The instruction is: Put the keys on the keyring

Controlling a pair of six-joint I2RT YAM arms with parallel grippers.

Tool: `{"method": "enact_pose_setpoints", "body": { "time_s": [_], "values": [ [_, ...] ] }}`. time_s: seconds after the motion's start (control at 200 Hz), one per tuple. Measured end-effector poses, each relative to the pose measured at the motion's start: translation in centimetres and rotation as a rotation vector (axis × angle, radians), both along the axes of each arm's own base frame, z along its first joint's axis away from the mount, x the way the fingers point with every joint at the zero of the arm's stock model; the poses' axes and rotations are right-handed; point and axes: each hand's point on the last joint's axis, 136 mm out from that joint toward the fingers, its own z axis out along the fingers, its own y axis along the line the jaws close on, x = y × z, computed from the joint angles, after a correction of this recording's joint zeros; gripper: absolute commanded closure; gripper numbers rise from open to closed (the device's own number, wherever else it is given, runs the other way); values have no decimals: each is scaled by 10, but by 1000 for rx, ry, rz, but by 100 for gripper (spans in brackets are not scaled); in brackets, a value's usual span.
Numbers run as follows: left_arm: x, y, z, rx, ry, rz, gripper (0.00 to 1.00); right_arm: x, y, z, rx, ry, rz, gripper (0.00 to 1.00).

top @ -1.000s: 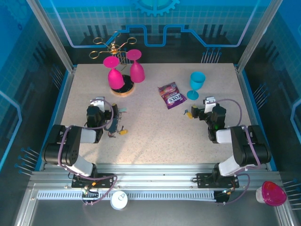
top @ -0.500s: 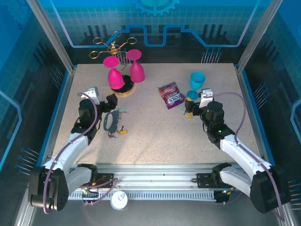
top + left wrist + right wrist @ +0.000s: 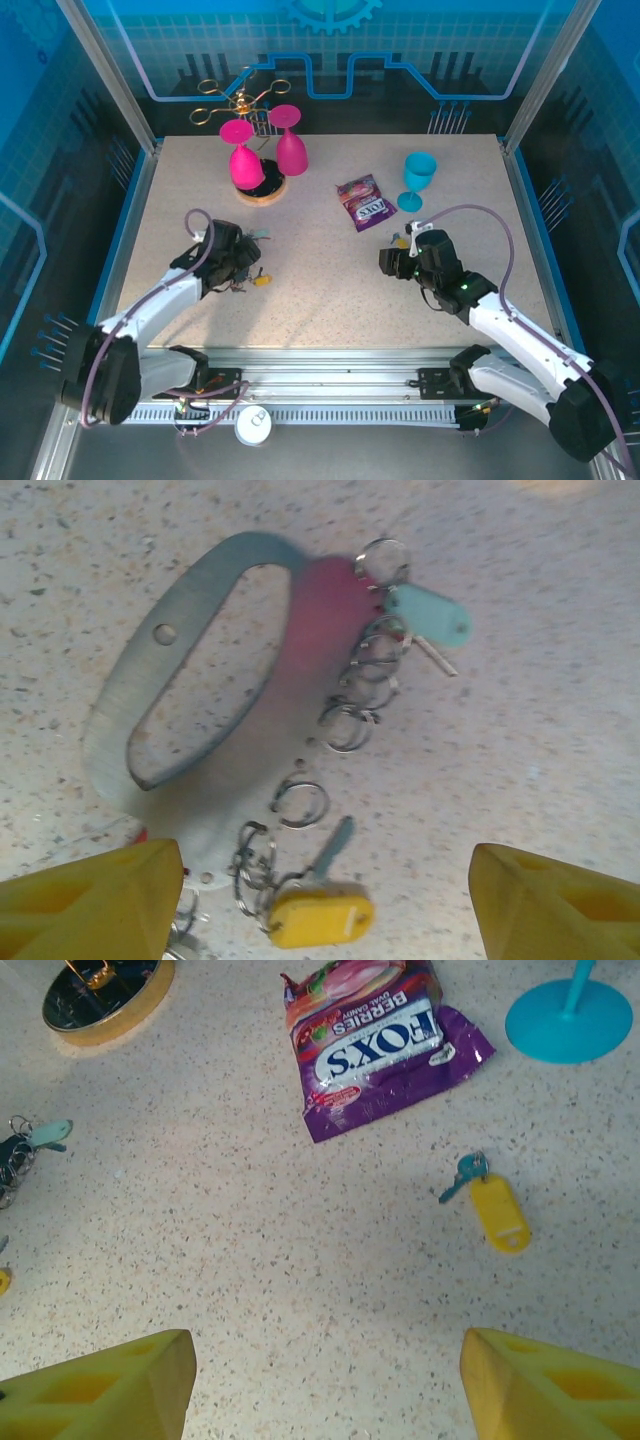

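The left gripper hangs with its jaws wide apart and empty over the keyring, a grey metal plate with a handle opening lying flat well to the left of the candy packet. The right gripper, equally wide and empty, hovers over a yellow-headed key lying near the packet, to its right and closer to the arms. That key is best taken by its plastic head, I judge, with its hole left free, while the left pins the plate away from its chain of small rings. A teal-headed key and a second yellow key lie among those rings; whether they are threaded I cannot tell. The blue goblet, just right of the packet, could be knocked by the right arm.
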Motion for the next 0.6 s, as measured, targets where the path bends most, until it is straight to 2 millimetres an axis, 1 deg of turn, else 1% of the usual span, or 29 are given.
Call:
{"method": "enact_pose_setpoints", "body": {
  "time_s": [0.105, 0.27, 0.39, 0.5, 0.595],
  "values": [
    [14, -2, -8, 55, 67, -38, 37, -1, -4, 1, 2, 0, -24, 26],
    [46, -11, -16, 125, 114, -140, 42, -1, -7, 5, 9, -13, -44, 26],
    [65, -17, -26, 166, 144, -200, 42, -1, -7, 5, 10, -13, -46, 26],
    [77, -19, -36, 189, 172, -232, 47, -1, -7, 7, 13, -19, -46, 26],
    [80, -21, -44, 201, 192, -253, 53, -2, -7, 9, 16, -25, -47, 26]
  ]
}}
